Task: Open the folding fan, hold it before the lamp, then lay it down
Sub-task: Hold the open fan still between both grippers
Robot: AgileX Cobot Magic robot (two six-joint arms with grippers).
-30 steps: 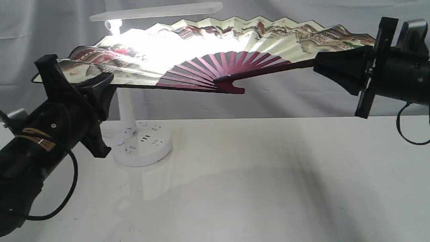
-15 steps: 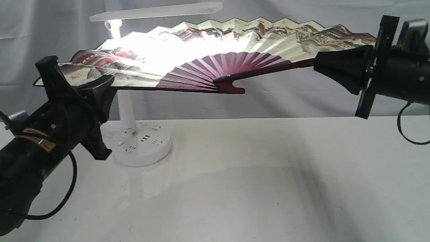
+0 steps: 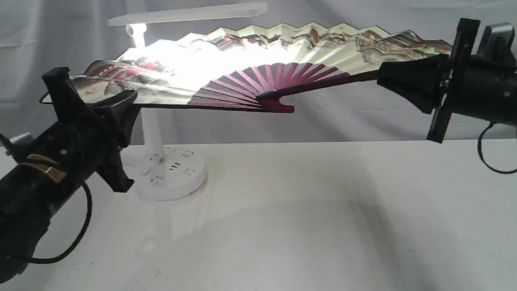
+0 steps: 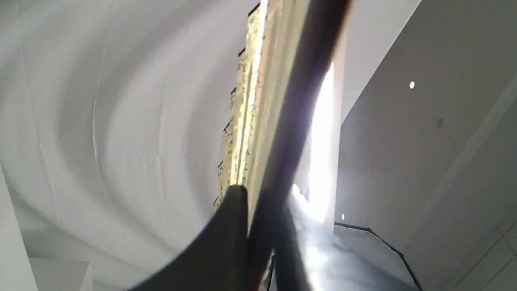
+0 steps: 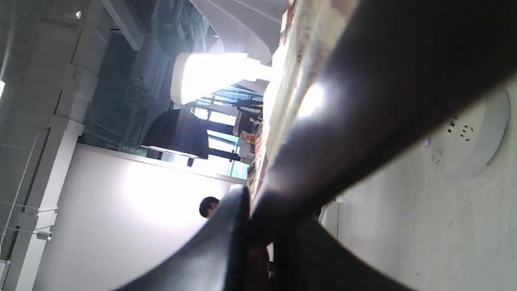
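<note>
The folding fan (image 3: 315, 48) is spread wide and held in the air, cream paper with a painted village and maroon ribs meeting at a pivot. My left gripper (image 3: 121, 101) is shut on its left guard stick, and my right gripper (image 3: 381, 76) is shut on its right guard stick. The white lamp (image 3: 151, 129) stands behind the fan's left half, lit, its bar head (image 3: 190, 14) just above the paper, which glows. In the left wrist view the fan (image 4: 258, 113) runs edge-on from the gripper (image 4: 258, 210). In the right wrist view the dark guard stick (image 5: 363, 101) fills the gripper (image 5: 258, 218).
The lamp's round base (image 3: 173, 176) with sockets sits on the white table (image 3: 303, 226) at the left; it also shows in the right wrist view (image 5: 470, 137). A grey cloth backdrop (image 3: 363, 121) hangs behind. Cables loop from both arms.
The fan and both arms have barely moved; the left end dropped slightly in the first half second, then held still.
</note>
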